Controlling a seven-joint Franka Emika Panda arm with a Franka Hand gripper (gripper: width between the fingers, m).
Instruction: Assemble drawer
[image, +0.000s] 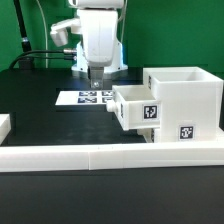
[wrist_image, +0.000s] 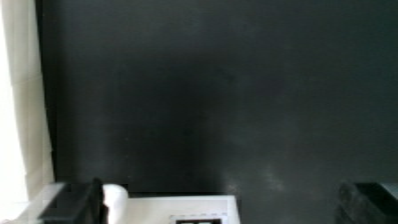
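Observation:
The drawer's white box-shaped housing (image: 188, 98) stands at the exterior view's right, with a black-and-white tag (image: 186, 131) low on its front. One white tray (image: 133, 107) with its own tag (image: 150, 112) sticks partly out of the housing's side. A second tray does not show clearly. My gripper (image: 96, 80) hangs open and empty over the bare table, apart from the tray. In the wrist view my gripper (wrist_image: 226, 205) has two dark fingers (wrist_image: 79, 202) spread wide, with nothing between them but the table and the tagged tray.
A low white border wall (image: 110, 155) runs along the front of the black table, with a short white piece (image: 5, 125) at the exterior view's left. A white strip (wrist_image: 18, 100) runs along one side of the wrist view. Cables lie behind the arm.

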